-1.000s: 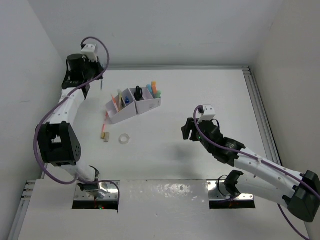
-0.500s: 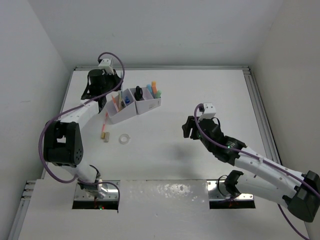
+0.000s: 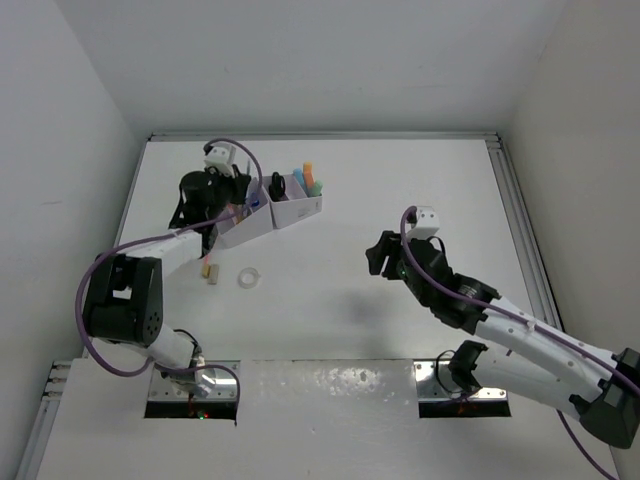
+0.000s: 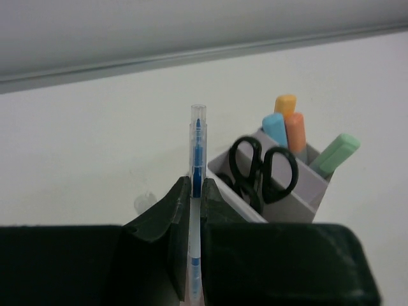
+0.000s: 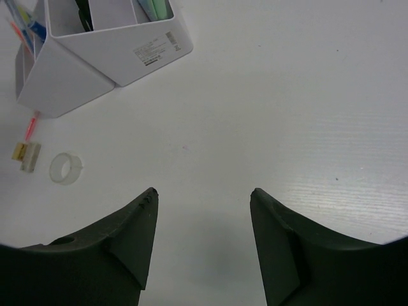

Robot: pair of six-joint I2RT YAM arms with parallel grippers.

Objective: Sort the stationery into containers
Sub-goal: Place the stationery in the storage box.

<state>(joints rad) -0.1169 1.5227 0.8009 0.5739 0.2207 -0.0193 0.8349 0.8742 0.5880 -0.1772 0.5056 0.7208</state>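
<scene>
a clear pen [image 4: 197, 137] with a blue core stands upright, pinched tight between the left jaws, right at the left end of the pale organiser [image 3: 290, 211] that sits on the far left part of the bench [image 3: 420, 180]. the organiser's compartments hold black-handled scissors [image 4: 262, 167] and blue, orange and green markers [image 4: 293, 131], and on the bench just in front of it lie a clear tape ring [image 5: 65, 168], two small tan pieces [image 5: 27, 155] and a thin pink stick [image 5: 30, 126]. well off to the right, the right jaws hang spread wide above the bench, gripping nothing.
</scene>
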